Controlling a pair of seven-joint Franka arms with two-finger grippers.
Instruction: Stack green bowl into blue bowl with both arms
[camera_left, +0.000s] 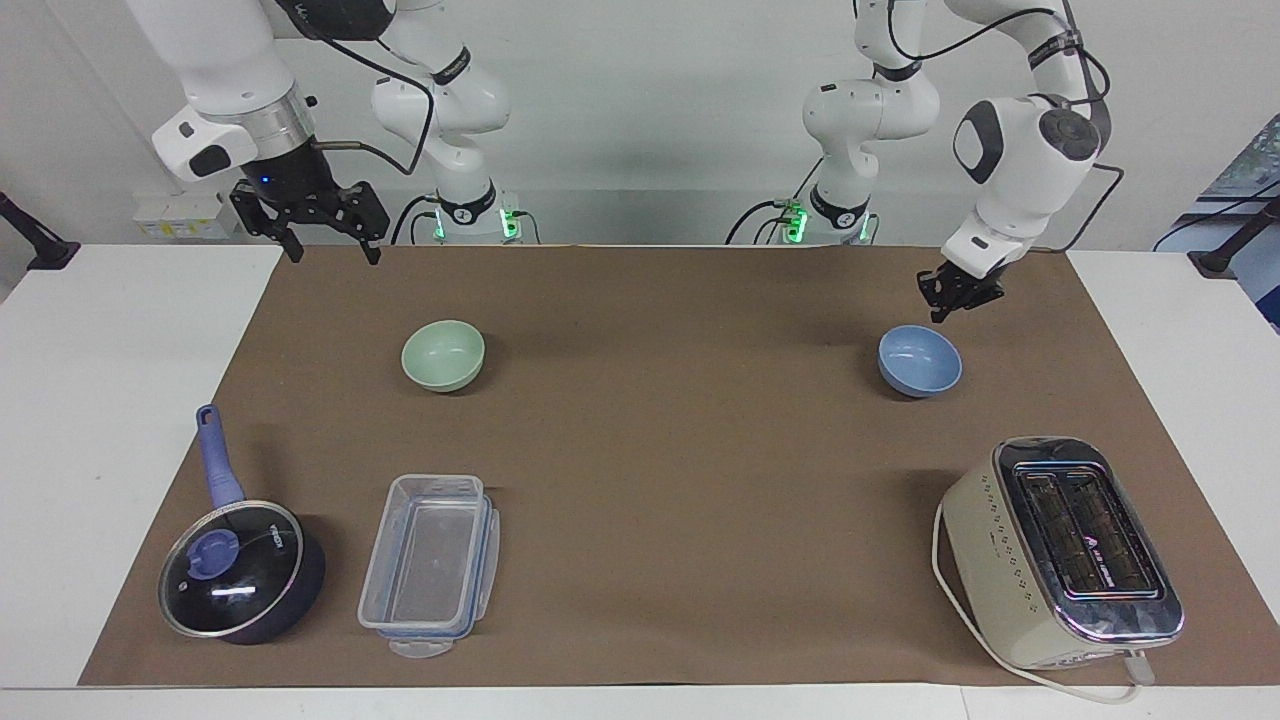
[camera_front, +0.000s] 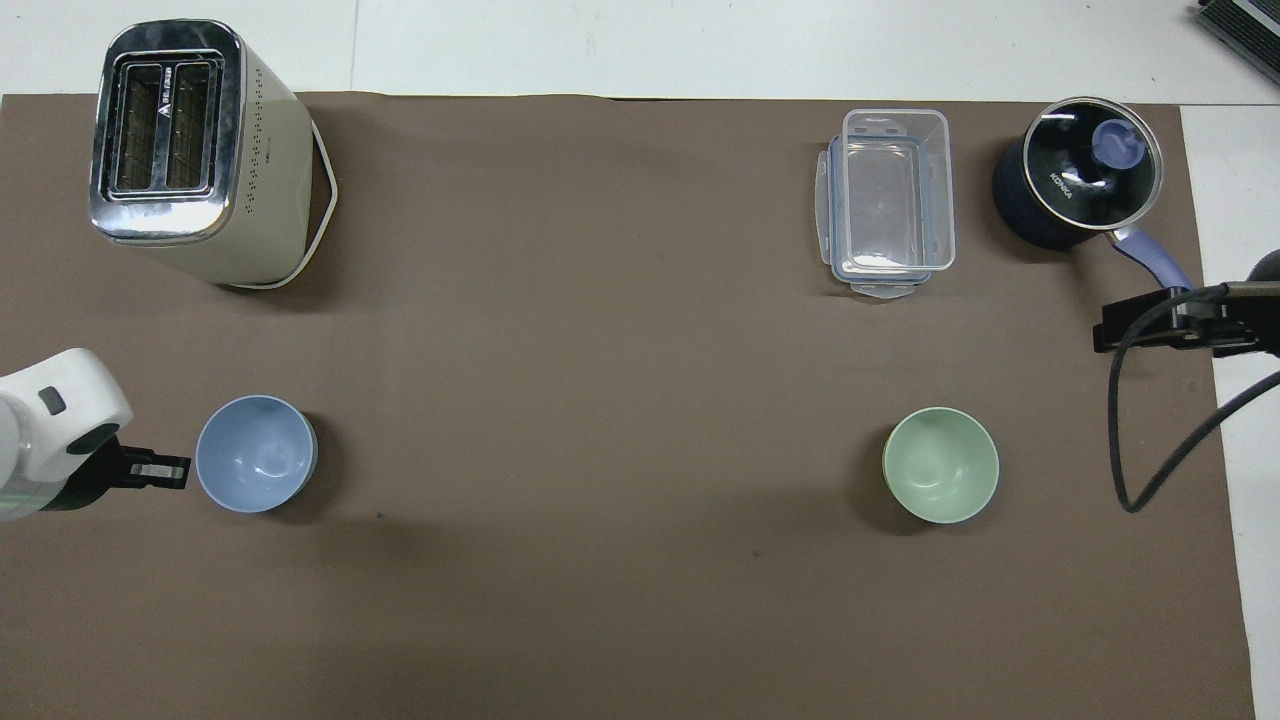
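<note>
Left end effector (camera_left: 945, 316) clenched, empty, raised beside blue bowl (camera_left: 919, 360). Right end effector (camera_left: 331, 248) spread, waiting. Green bowl (camera_left: 443, 354) untouched toward right arm's end; next move likely calls for grasping blue bowl.

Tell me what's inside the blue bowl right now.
Nothing: the blue bowl shows a bare inside in both views. The green bowl sits apart on the mat, unstacked. What lies under either bowl is covered.
</note>
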